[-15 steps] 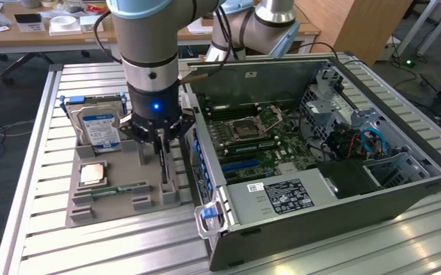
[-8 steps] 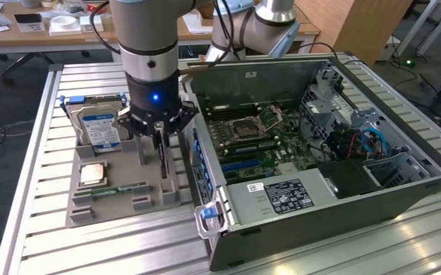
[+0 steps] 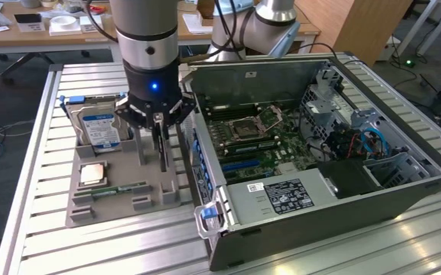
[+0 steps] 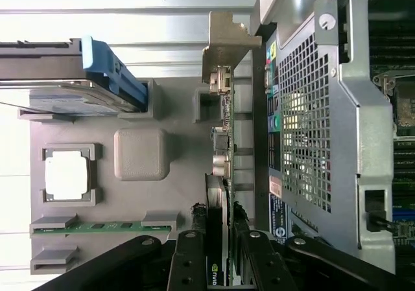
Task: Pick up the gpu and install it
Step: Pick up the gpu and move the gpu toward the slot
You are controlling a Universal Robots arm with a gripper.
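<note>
The gpu [image 4: 224, 174] stands on edge at the grey tray's [image 4: 175, 194] side nearest the computer case, its silver end bracket [image 4: 227, 41] at the far end. In the wrist view the card runs straight in between my gripper's [image 4: 220, 265] black fingers [image 4: 188, 258], which press against both of its faces. From the exterior view my gripper [image 3: 157, 143] hangs straight down over the tray [image 3: 121, 200], with the gpu [image 3: 162, 152] a thin dark strip under it. Whether the card has left its slot I cannot tell.
The tray also holds a silver hard drive [image 3: 98, 129] with a blue-white label, a processor [image 3: 94, 172] and a green memory stick [image 3: 121, 188]. The open computer case [image 3: 404, 166] with its motherboard [image 3: 251, 137] lies close on the exterior view's right. Its perforated wall [image 4: 311, 122] is right beside the card.
</note>
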